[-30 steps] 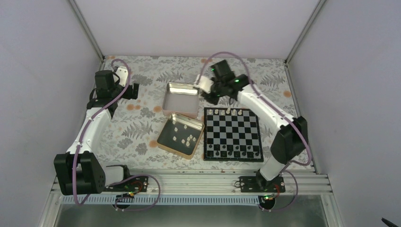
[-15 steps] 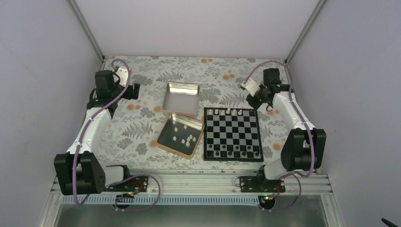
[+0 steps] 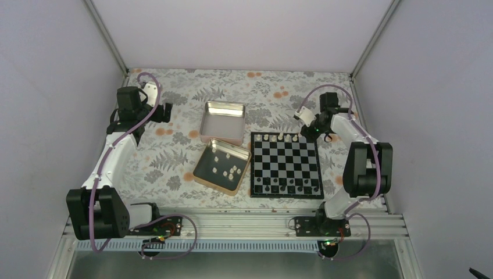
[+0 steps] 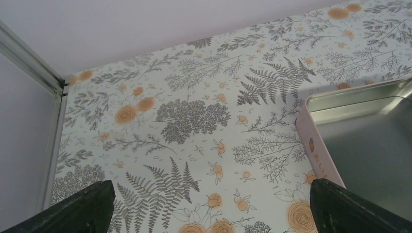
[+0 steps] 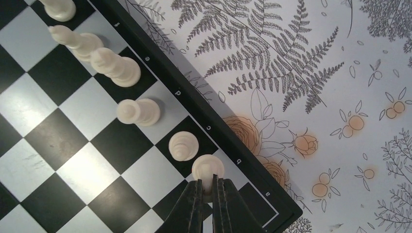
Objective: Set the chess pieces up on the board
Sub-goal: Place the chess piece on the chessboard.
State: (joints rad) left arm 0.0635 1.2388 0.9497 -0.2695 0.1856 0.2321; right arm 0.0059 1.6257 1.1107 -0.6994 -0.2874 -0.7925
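Overhead, the board (image 3: pixel 285 165) lies right of centre on the fern-printed worktop (image 3: pixel 168 157). It carries a row of chess pieces (image 3: pixel 281 138) along its upper edge and dark pieces (image 3: pixel 288 188) along its lower edge.

- Left of the board: one tin (image 3: pixel 202 160), set askew, holding loose cream figures. A second tin (image 3: pixel 224 119), bare inside, sits just above it.
- Right tool (image 3: pixel 308 125): at the board's upper right corner. Its grip cannot be told from this view.
- Right wrist view supplies it: fingers (image 5: pixel 192 204) closed to a narrow slit, empty, above a cream piece (image 5: pixel 208 167) on a square beside the lettered rim, bottom centre of frame. Five more cream figures run diagonally to the upper left.
- Left tool (image 3: pixel 165 111): upper left of the overhead frame, well apart from both tins.
- Left wrist view: two dark fingertips (image 4: pixel 87 206) at the bottom corners, spread wide, nothing between them. The second tin's pink-walled edge shows at right.
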